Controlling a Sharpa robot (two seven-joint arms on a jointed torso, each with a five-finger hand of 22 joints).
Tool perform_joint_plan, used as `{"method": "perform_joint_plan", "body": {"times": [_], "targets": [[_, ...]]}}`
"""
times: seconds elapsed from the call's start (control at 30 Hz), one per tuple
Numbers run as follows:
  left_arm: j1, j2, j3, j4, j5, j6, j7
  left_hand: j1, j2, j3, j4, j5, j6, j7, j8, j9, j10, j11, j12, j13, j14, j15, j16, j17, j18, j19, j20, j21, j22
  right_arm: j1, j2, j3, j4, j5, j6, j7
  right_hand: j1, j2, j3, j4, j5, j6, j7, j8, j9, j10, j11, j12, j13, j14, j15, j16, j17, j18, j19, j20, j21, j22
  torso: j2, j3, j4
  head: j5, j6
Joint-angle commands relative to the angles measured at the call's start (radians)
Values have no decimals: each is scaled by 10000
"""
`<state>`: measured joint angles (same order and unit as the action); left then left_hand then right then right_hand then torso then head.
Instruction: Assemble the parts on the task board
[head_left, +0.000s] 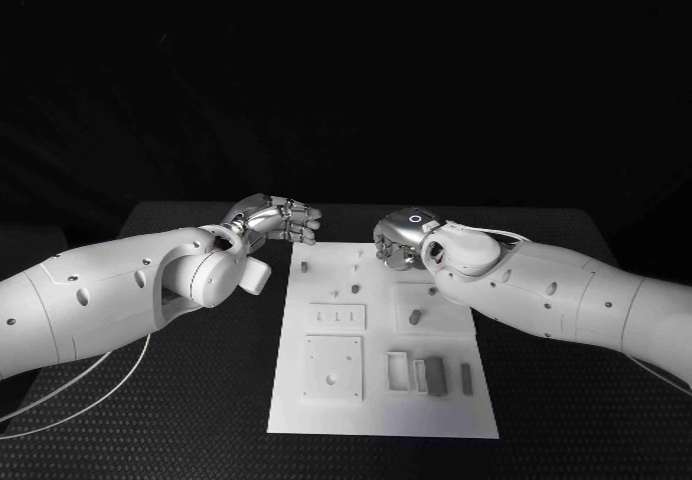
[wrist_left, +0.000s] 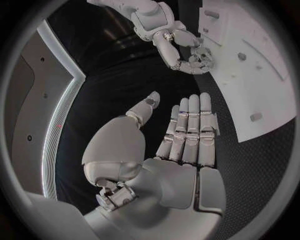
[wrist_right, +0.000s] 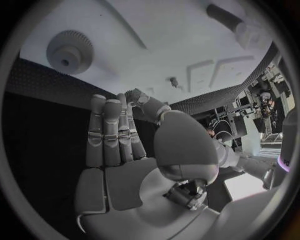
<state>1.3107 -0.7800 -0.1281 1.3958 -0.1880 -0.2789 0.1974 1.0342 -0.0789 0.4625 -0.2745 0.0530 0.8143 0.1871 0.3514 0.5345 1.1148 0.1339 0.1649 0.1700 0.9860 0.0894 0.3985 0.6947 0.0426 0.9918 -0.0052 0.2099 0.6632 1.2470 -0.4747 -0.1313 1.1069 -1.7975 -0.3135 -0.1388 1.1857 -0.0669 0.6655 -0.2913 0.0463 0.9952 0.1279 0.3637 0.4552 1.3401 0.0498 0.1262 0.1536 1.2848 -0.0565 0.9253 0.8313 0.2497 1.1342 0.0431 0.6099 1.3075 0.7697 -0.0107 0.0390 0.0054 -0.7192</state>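
Observation:
The white task board (head_left: 382, 400) lies in the middle of the black table. Several small grey parts (head_left: 415, 316) stand or lie on it, with two bars (head_left: 436, 375) near its front right. My left hand (head_left: 274, 220) hovers off the board's far left corner, its fingers (wrist_left: 190, 125) straight, thumb apart, holding nothing. My right hand (head_left: 404, 235) is down at the board's far edge; its fingers (wrist_right: 109, 130) reach out with nothing in them. Beyond that hand, a grey gear (wrist_right: 69, 50) and a small peg (wrist_right: 174, 81) sit on the board (wrist_right: 156, 35).
Recessed white plates (head_left: 333, 368) and a slotted block (head_left: 336, 317) sit on the board's left half. Black table (head_left: 173, 420) extends on both sides of the board. My right hand (wrist_left: 184, 50) also appears in the left wrist view, by the board's corner (wrist_left: 262, 65).

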Motion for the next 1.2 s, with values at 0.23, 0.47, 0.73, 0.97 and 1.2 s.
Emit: {"method": "perform_joint_plan", "body": {"times": [0.23, 0.47, 0.73, 0.97, 1.2], "targets": [[16, 117, 11, -47, 37, 79, 79, -25, 26, -63, -21, -35, -67, -6, -60, 15, 1, -3, -53, 16, 24, 48, -40, 16, 89, -39, 0, -48, 12, -17, 899, -22, -724, -1110, -321, -1087, -40, -68, 92, -23, 42, 214, -128, 41, 58, 60, -16, 3, 39, 13, -49, 115, 19, 121, -12, -100, 154, 274, 15, -9, 41, -20, 131], [16, 143, 11, -75, 37, 106, 75, -28, 29, -65, -18, -35, -68, -4, -62, 16, 1, -1, -58, 19, 25, 49, -46, 23, 88, -38, 1, -51, 13, -86, 1243, -76, -866, -1626, -434, -1526, -30, -89, 106, -22, 42, 227, -132, 41, 62, 71, -19, -3, 57, 10, -51, 146, 22, 121, -29, -105, 214, 273, 12, -4, 27, 4, 143], [16, 185, 11, -95, 37, 105, 82, -32, 30, -69, -16, -35, -69, -4, -64, 16, 3, -1, -62, 22, 25, 51, -53, 29, 87, -38, 3, -53, 13, -115, 1483, -116, -1119, -1693, -317, -1512, -35, -106, 111, -19, 42, 241, -135, 44, 65, 86, -23, -4, 73, 14, -55, 171, 25, 121, -36, -109, 262, 271, 13, -3, 18, 2, 145], [16, 233, 12, -130, 37, 103, 94, -33, 34, -70, -14, -35, -69, -3, -65, 17, 4, -1, -66, 24, 26, 51, -57, 33, 88, -38, 3, -56, 14, -214, 1622, -133, -1253, -1693, -243, -1491, -38, -109, 115, -18, 42, 243, -136, 43, 66, 90, -24, -5, 79, 13, -56, 179, 25, 121, -40, -109, 278, 270, 13, 0, 20, 36, 120], [25, 216, 12, -102, 37, 85, 95, -34, 35, -72, -14, -35, -69, -3, -66, 18, 5, -1, -69, 26, 27, 51, -63, 39, 88, -38, 3, -58, 15, -240, 1695, -134, -1326, -1699, -170, -1416, -42, -112, 117, -18, 42, 247, -137, 43, 67, 93, -25, -7, 85, 13, -57, 187, 25, 121, -44, -110, 294, 269, 25, -1, 19, 54, 126]]}}
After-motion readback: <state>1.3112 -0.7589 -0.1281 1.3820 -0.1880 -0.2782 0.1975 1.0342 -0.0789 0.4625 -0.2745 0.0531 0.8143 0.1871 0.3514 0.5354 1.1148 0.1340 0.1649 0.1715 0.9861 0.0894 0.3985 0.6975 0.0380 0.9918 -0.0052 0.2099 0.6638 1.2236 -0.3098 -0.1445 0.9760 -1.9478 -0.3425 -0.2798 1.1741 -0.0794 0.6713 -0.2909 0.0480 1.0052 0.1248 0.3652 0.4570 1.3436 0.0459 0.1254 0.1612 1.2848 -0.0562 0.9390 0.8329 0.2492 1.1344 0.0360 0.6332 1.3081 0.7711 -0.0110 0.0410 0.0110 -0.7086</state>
